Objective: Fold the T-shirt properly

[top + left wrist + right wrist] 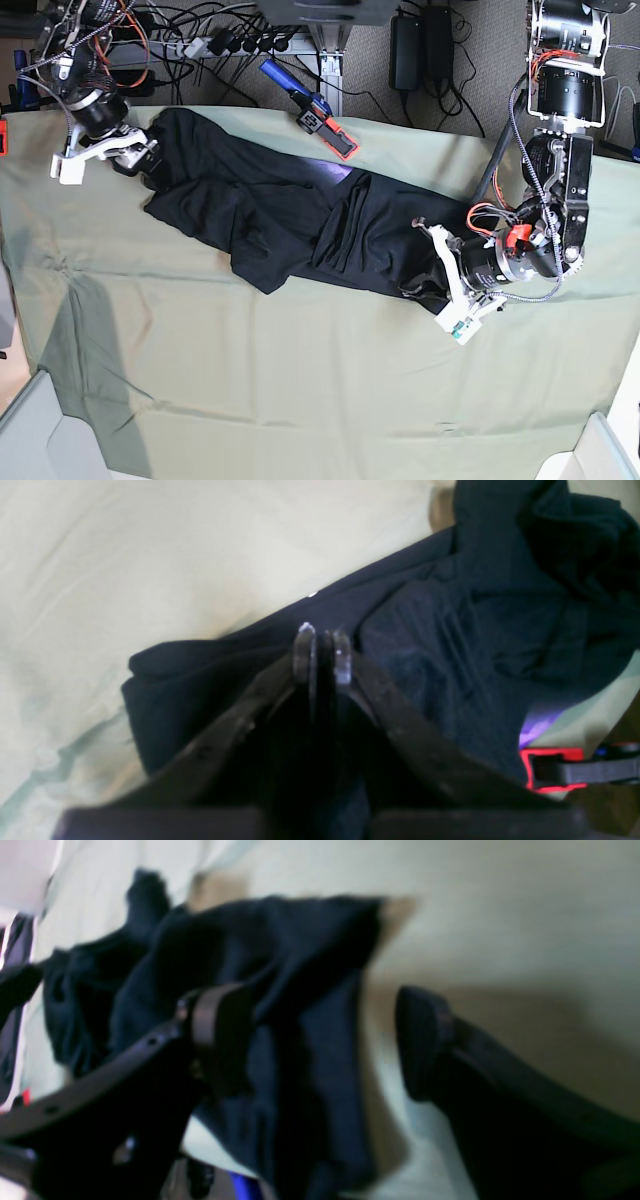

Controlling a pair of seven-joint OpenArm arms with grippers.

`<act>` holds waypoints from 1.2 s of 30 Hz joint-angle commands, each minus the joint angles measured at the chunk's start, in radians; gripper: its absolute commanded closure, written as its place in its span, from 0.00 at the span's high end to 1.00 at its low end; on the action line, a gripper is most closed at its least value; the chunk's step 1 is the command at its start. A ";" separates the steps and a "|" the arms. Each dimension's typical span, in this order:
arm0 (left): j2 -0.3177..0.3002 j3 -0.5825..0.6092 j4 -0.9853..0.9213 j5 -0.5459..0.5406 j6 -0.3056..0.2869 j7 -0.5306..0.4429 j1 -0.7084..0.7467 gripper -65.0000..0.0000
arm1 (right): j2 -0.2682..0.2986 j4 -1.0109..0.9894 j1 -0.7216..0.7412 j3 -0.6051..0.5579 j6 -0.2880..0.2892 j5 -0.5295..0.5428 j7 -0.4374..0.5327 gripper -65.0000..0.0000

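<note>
- Across the middle of the base view, from upper left to centre right, the T-shirt (290, 215) lies stretched in a long, rumpled diagonal band on the table cloth (250, 390).
- No brand, label or readable writing shows in any view; the shirt's visible side is plain black.
- A small patch of purple (335, 172) peeks out at the shirt's upper edge, near the red-and-black clamp (335, 137) lying at the cloth's top border; in the left wrist view the same purple glow (535, 727) sits at lower right beside the clamp (552, 770).
- Folds and ridges run along the shirt; its middle bulges toward the lower part of the frame, and the fabric bunches at both ends.
- At centre right of the base view, the left gripper (438, 272) meets the shirt's end. In the left wrist view its fingertips (306, 650) stand nearly pressed together over the dark fabric (450, 655); whether cloth is pinched between them I cannot tell.
- At upper left of the base view, the right gripper (140, 160) sits at the shirt's other end. In the blurred right wrist view the right gripper (320, 1040) has its jaws spread wide, with the shirt (280, 990) lying on the table below them.
- Cables and power bricks (420, 45) lie on the floor along the top of the base view.
</note>
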 commanded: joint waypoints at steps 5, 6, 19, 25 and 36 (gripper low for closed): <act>-0.011 -0.005 0.017 -0.019 0.005 -0.025 -0.021 0.12 | -0.003 0.015 0.006 0.002 0.041 0.023 0.023 0.68; -0.011 -0.005 0.017 -0.022 0.005 -0.025 -0.021 0.12 | -0.007 0.012 0.008 0.002 0.041 0.023 0.024 0.68; -0.011 -0.005 0.017 -0.029 0.005 -0.025 -0.021 0.12 | -0.051 0.006 0.014 0.000 0.041 0.023 0.026 0.68; -0.011 -0.005 0.017 -0.028 0.005 -0.024 -0.021 0.12 | -0.071 0.006 0.013 -0.026 0.041 0.013 0.026 0.68; -0.016 -0.005 0.017 -0.022 0.005 -0.024 -0.021 0.12 | -0.078 0.006 0.013 -0.025 0.024 -0.028 0.027 0.68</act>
